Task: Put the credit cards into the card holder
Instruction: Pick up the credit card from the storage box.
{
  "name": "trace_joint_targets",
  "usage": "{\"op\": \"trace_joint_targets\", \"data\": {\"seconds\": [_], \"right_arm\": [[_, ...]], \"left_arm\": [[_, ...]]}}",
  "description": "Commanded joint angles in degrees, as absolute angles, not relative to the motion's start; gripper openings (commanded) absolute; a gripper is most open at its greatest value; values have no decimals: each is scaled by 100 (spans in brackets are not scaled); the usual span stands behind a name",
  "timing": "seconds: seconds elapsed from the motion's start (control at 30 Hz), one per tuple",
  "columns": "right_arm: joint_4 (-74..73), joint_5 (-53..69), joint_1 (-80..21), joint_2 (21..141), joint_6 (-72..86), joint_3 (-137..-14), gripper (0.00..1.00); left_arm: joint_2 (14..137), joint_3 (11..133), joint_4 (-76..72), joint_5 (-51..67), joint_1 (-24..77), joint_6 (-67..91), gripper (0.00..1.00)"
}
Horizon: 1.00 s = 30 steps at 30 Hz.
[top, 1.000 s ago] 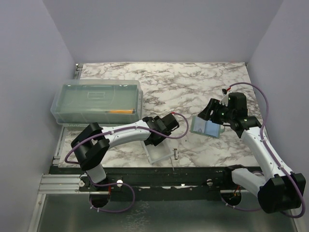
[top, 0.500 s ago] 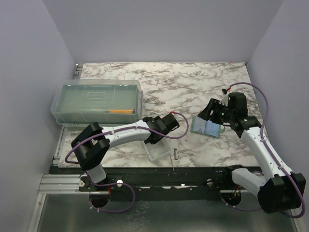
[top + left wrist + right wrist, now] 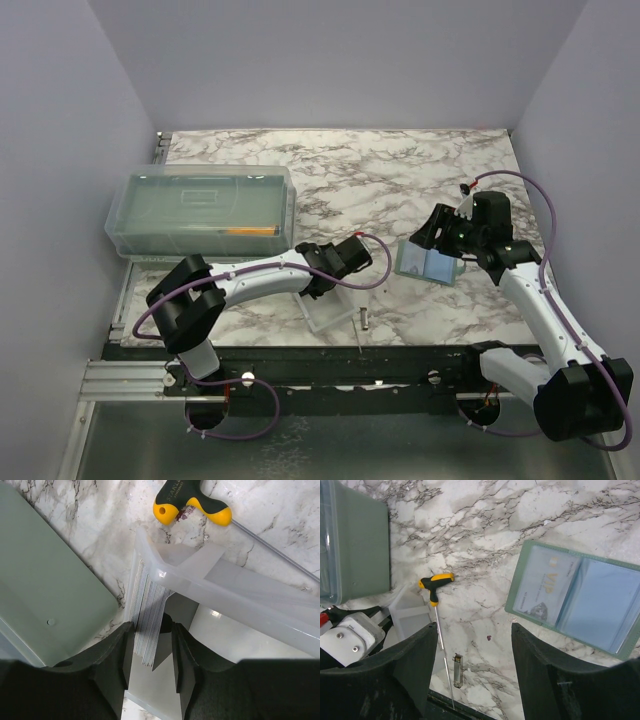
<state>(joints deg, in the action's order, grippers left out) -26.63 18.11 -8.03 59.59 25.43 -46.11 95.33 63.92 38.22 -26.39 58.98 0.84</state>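
Observation:
A stack of thin credit cards (image 3: 146, 611) stands on edge in a small clear plastic tray (image 3: 235, 587). My left gripper (image 3: 152, 637) is open and straddles the near end of the stack. The left finger lies against the stack and the right finger stands a little apart. In the top view the left gripper (image 3: 325, 280) is over the tray (image 3: 330, 318). The sage-green card holder (image 3: 577, 597) lies open on the marble, pale blue inside, with a pale VIP card (image 3: 546, 587) in its left pocket. My right gripper (image 3: 474, 645) is open and empty above the table beside the holder (image 3: 428, 262).
A large translucent lidded box (image 3: 200, 210) stands at the left, close to the tray (image 3: 45, 585). A tool with a yellow-and-black handle and a long thin shaft lies beside the tray (image 3: 192, 507). A small metal piece (image 3: 457, 670) lies near the front rail.
The left wrist has stayed still over the tray. The right arm and the card holder have not moved.

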Motion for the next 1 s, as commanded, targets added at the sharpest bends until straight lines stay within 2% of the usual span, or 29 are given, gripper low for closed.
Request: {"op": "trace_joint_targets", "data": {"seconds": [0.0,0.4,0.83,0.97], "right_arm": [[-2725,1879,-791,5993,2535,-4575,64],[-2711,1898,-790,5995,2540,-4561,65],[-2742,1912,-791,5955,2567,-4551,65],[-2753,1908,-791,5940,2580,-4553,65]], "left_arm": [[9358,6342,3778,-2764,5950,131,40],[9320,6280,3821,-2873,5984,218,33],[9293,6292,3874,-2865,6020,257,19],[9247,6331,3946,-2821,6046,304,18]]}}
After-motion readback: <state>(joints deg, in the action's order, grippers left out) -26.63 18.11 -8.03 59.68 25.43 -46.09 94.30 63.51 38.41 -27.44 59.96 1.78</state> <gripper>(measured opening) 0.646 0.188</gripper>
